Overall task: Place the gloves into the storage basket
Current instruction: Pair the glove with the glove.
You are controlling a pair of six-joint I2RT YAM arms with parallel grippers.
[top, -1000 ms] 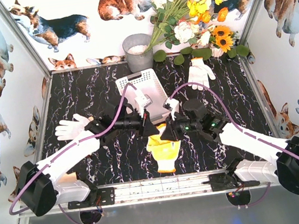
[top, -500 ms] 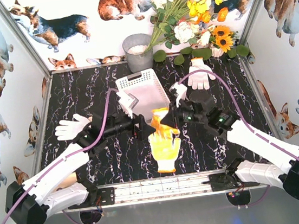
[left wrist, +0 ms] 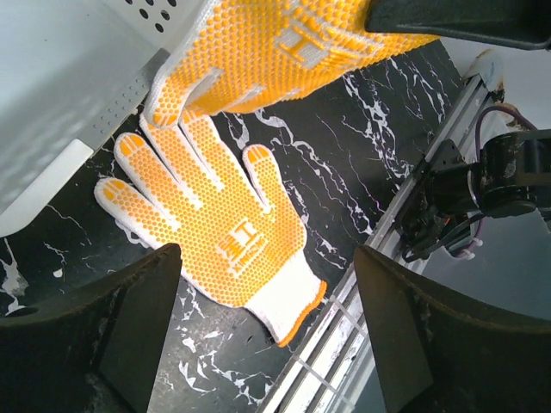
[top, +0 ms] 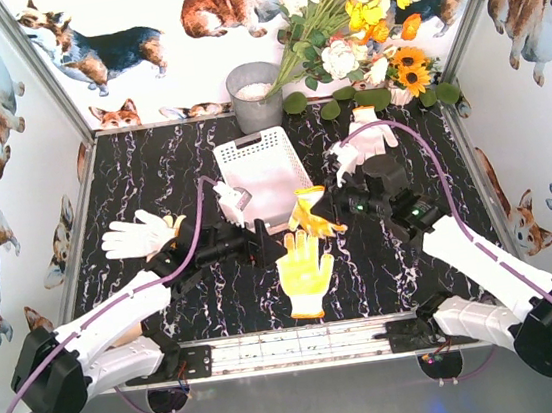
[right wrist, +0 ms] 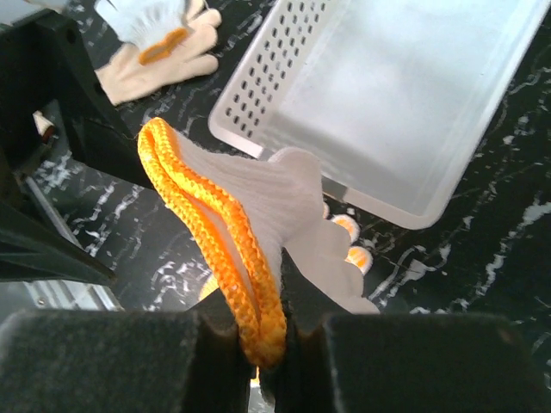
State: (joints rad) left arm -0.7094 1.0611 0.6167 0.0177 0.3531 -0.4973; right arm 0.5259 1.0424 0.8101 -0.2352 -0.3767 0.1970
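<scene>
Yellow-palmed glove hung by its cuff in the clamped right gripper, just near the basket; left gripper gaped empty; a clean drop likely needed carrying farther left first.

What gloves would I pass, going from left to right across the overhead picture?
White glove on the left → yellow glove lying flat → white glove on the right. The lifted yellow glove overlaps the flat one sideways, so it is left out.
</scene>
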